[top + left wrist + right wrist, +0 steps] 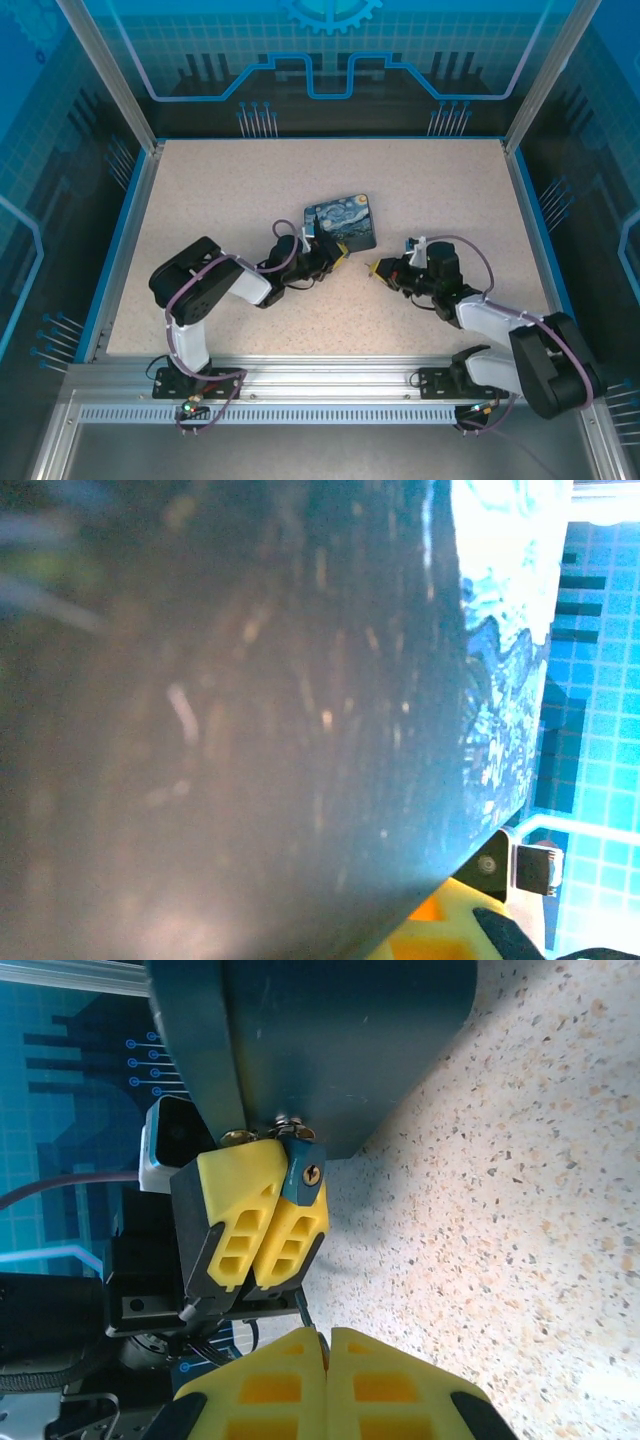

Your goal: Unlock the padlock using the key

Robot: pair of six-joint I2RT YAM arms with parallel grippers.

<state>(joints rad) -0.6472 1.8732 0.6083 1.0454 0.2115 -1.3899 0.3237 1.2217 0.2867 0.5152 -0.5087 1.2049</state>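
Two black robot arms reach toward each other near the middle of a speckled beige worktop point(220, 190), seen from above. The left arm's fingers point(336, 256), yellow, sit at the near edge of a flat rectangular tin point(342, 222) painted with a swirling blue night sky. The right arm's fingers point(377, 268), also yellow, point at them from the right, a little apart. In the right wrist view, the left arm's fingers are clenched on a tiny teal-blue padlock point(303, 1176). Its brassy keyhole faces the camera, and its thin silvery shackle meets the tin's dark teal side just above. At the bottom of that view, the right arm's fingers are pressed together, grasping a thin dark metal key point(302, 1308). The key's tip pokes out toward the padlock without touching it. The left wrist view is a blurred close-up of the tin's side, with one yellow finger at the bottom edge.
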